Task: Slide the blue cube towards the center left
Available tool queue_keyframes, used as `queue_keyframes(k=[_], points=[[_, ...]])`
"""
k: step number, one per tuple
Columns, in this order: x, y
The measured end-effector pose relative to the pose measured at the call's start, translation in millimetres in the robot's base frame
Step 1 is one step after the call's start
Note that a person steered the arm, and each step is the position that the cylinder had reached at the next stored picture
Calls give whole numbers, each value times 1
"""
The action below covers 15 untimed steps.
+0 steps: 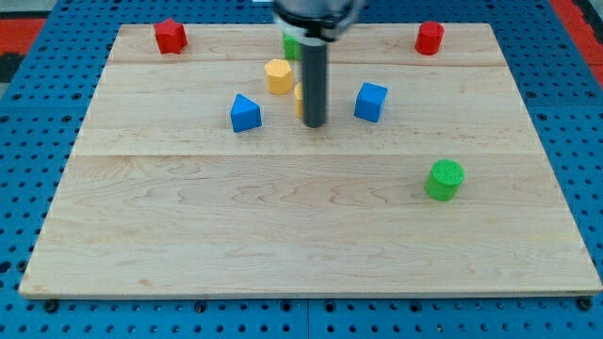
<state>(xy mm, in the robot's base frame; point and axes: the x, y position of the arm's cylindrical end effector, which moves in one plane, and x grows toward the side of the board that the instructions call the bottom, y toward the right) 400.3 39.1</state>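
The blue cube [370, 102] is sitting on the wooden tabletop [283, 226], a bit right of the middle and in the upper part of the picture. My tip [315, 124] is resting on the wood just to the left of the cube, not touching it. I am not carrying a hand at all, only a straight dark rod, so nothing is being grabbed or let go; I can only push. The cube is looking small, hard and light, so it will probably be sliding easily on the smooth wood, and it may be turning if I push near a corner. I think the best place to push is the middle of its right side, and my tip is sitting on the wrong side for that now. A yellow block [278, 75] is sitting up and to the left of my tip, and another yellow block [299, 97] is peeking out behind the rod. A blue block with a pointed top [245, 113] is waiting to the left, right in the way to the middle left. A green block [292, 43] is half hiding behind the arm near the top. Two red blocks, one at the upper left [171, 36] and one at the upper right [429, 38], and a green round block [444, 179] at the lower right are staying well out of the way
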Motion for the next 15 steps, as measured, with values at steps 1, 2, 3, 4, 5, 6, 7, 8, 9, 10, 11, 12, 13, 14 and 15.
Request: queue_keyframes(k=[1, 2, 3, 4, 5, 6, 7, 8, 9, 10, 11, 12, 13, 14, 15], points=[[20, 84], [-12, 129], [-70, 154], [-81, 117], [-90, 89], [-27, 80], [-8, 65], [-63, 128], [-65, 56], [7, -1], [36, 6], [59, 23], [59, -53], [38, -144], [38, -179]])
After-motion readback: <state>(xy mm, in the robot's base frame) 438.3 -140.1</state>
